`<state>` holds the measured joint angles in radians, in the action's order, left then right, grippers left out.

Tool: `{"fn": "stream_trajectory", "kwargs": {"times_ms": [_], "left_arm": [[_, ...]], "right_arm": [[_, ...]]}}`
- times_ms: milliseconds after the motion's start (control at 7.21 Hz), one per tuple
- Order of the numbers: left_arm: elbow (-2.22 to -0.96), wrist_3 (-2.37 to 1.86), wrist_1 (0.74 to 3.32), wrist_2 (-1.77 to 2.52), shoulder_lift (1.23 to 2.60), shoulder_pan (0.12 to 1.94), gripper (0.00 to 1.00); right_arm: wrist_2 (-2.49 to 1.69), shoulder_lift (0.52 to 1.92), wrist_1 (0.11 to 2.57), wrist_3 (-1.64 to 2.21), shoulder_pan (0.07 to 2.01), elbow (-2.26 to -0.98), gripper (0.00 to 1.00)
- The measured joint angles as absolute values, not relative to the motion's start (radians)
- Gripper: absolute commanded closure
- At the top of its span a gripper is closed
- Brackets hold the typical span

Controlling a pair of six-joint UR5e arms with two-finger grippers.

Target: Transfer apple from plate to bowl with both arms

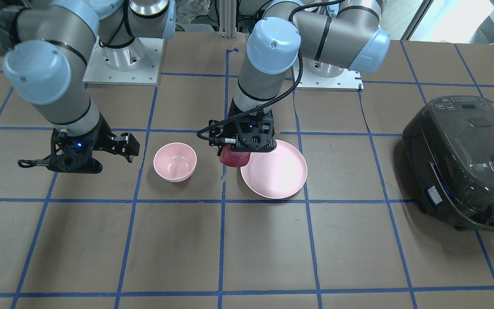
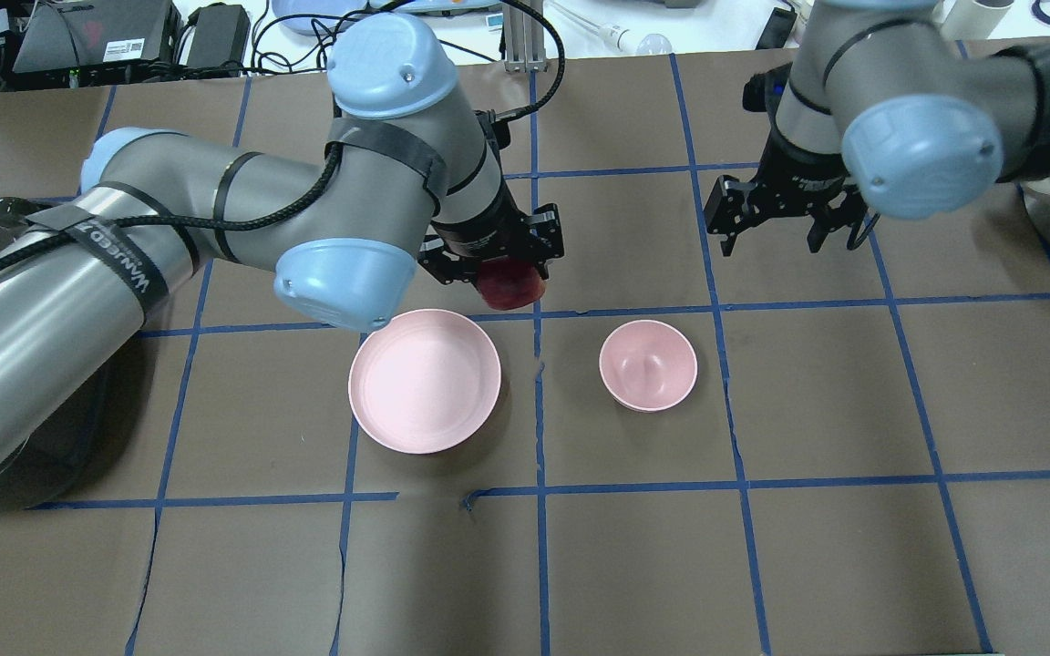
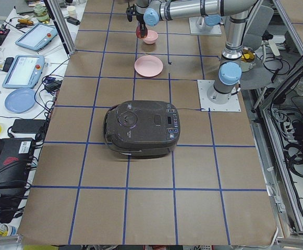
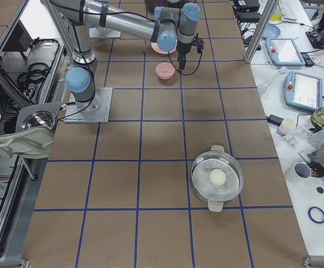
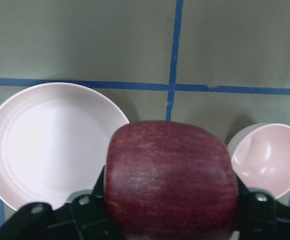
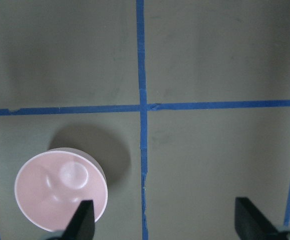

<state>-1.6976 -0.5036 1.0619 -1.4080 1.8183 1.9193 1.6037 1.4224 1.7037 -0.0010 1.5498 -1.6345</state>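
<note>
My left gripper (image 1: pixel 235 155) is shut on the dark red apple (image 1: pixel 233 158) and holds it in the air between the plate and the bowl. The apple also shows in the overhead view (image 2: pixel 510 282) and fills the left wrist view (image 5: pixel 169 177). The wide pink plate (image 2: pixel 425 381) lies empty on the table (image 1: pixel 281 178), (image 5: pixel 45 140). The small deep pink bowl (image 2: pixel 648 365) stands empty beside it (image 1: pixel 175 162), (image 5: pixel 272 157), (image 6: pixel 60 190). My right gripper (image 2: pixel 780 232) is open and empty, raised beyond the bowl (image 1: pixel 97 150).
A black rice cooker (image 1: pixel 465 161) stands at the table's end on my left. A steel pot (image 4: pixel 217 177) with a pale ball in it stands far off on my right side. Blue tape lines grid the brown table.
</note>
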Motion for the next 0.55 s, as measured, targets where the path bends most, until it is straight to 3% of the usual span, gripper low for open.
{"fn": "stream_trajectory", "kwargs": {"times_ms": [416,554], "left_arm": [[-1.696,-0.748,0.907,-1.410,1.917,2.038,0.96],[-1.696,-0.793,0.893,-1.409,1.940,2.069,0.81]], "right_arm": [[1.615,1.477,1.554,-0.007,1.554,-1.456,0.00],[1.618,1.491,1.537,-0.008,1.555,-1.436,0.00]]}}
